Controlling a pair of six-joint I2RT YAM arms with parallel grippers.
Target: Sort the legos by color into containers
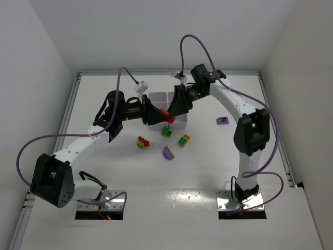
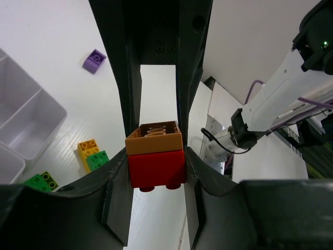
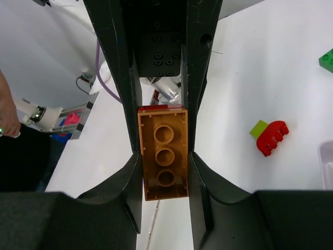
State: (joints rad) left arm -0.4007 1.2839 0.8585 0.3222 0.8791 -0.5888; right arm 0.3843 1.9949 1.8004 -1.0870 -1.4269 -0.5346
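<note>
The red brick [image 2: 157, 169] and the orange-brown brick [image 2: 154, 139] are joined together, one on the other, as one small clump. This clump is held in the air between the two arms. In the top view it is seen over the near part of the white tray [image 2: 39, 122]. How high it is above the tray, I cannot tell.

The left gripper [image 2: 156, 174] is closed on the red brick, with one finger pressing on each side of it. The right gripper [image 3: 164, 172] comes from the opposite side and is closed on the orange-brown brick. This brick shows its hollow underside with three round tubes to the right wrist camera. The two grippers face each other, very close, with only the clump between them.

The other legos lie on the white table [image 1: 208, 172]:
- A green and lime pair [image 1: 166, 132] lies just beside the near side of the tray.
- An orange and green pair [image 1: 184, 139] is a little further out from the tray's near right corner.
- A red and lime-green pair [image 1: 143, 141] is near the tray's near left corner.
- A rounded purple piece [image 1: 168, 152] lies further from the tray's near side than all of these.
- One purple brick [image 1: 222, 120] is alone, well apart from the tray on its right side.
</note>
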